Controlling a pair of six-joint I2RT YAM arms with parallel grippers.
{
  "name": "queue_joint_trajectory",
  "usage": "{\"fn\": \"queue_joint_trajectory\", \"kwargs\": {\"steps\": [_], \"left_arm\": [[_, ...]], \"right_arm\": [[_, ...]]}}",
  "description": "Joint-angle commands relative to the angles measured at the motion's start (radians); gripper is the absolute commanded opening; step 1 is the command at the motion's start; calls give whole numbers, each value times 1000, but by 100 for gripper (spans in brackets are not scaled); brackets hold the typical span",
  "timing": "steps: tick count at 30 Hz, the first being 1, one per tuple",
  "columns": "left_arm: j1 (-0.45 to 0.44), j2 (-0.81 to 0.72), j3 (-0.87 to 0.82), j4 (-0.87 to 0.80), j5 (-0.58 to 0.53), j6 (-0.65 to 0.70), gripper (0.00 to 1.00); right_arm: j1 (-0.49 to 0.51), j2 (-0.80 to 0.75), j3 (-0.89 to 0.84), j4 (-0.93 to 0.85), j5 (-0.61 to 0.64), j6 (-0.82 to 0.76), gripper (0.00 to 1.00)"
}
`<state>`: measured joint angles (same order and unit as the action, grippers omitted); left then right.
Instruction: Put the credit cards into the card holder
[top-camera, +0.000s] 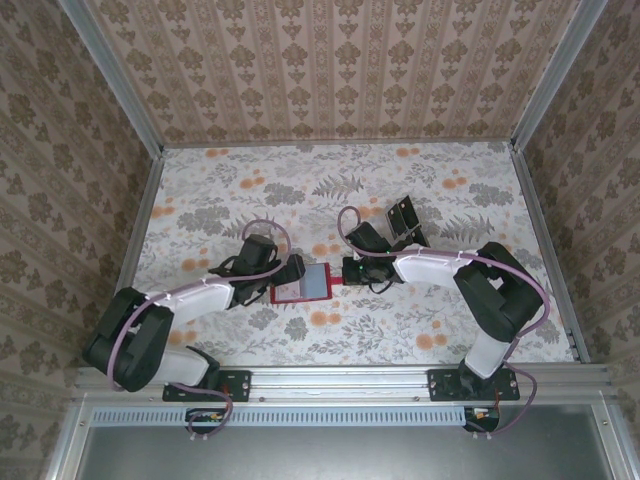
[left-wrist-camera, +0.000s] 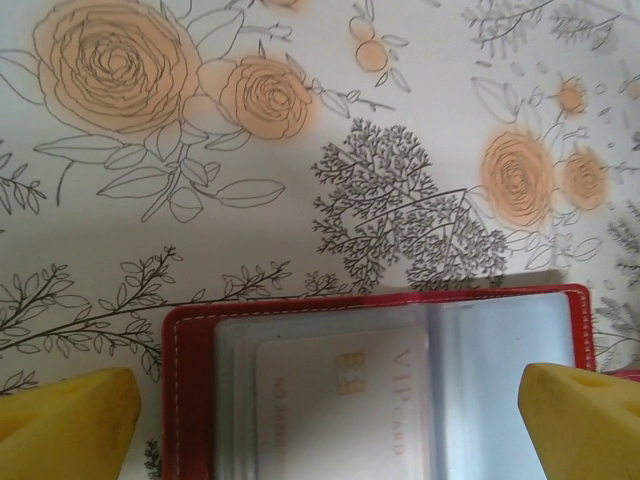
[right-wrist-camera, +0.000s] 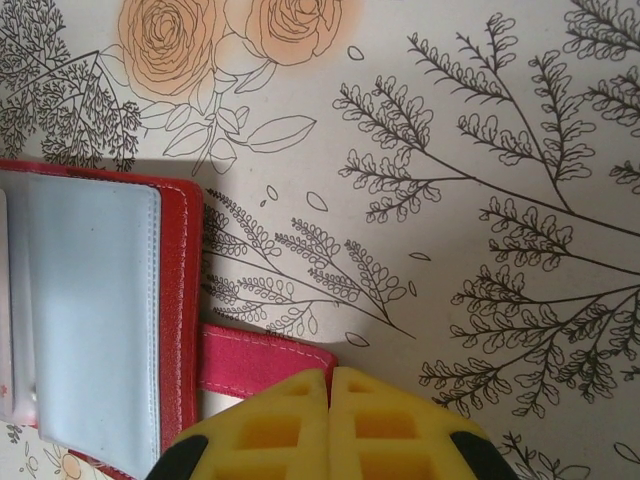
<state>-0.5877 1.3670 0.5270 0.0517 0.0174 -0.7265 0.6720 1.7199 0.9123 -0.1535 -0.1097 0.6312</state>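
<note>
The red card holder (top-camera: 300, 285) lies open on the flowered table between my two grippers, its clear sleeves facing up. My left gripper (top-camera: 293, 268) hovers over its left half (left-wrist-camera: 190, 400), wide open (left-wrist-camera: 330, 420), with one yellow fingertip (left-wrist-camera: 70, 420) on each side and touching nothing. A pale card with a gold chip (left-wrist-camera: 340, 390) sits inside a sleeve. My right gripper (top-camera: 348, 270) is shut (right-wrist-camera: 329, 385) on the tip of the holder's red strap (right-wrist-camera: 255, 362), beside the holder's right edge (right-wrist-camera: 180, 300). Black credit cards (top-camera: 403, 215) lie behind the right gripper.
Patterned walls (top-camera: 330, 70) enclose the table on three sides, and a metal rail (top-camera: 340, 380) with both arm bases runs along the near edge. Bare flowered tabletop (top-camera: 230, 180) stretches behind and to both sides of the holder.
</note>
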Motion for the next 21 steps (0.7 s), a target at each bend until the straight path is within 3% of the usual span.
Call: {"fn": "queue_joint_trajectory", "kwargs": {"steps": [1, 14, 21], "left_arm": [[8, 22, 38, -10, -20, 40, 100], [-9, 43, 54, 60, 50, 37, 100], [-17, -60, 12, 114, 61, -36, 100]], "right_arm": [[-3, 14, -9, 14, -17, 9, 0], [-3, 33, -5, 25, -32, 12, 0], [-3, 41, -3, 28, -34, 14, 0]]}}
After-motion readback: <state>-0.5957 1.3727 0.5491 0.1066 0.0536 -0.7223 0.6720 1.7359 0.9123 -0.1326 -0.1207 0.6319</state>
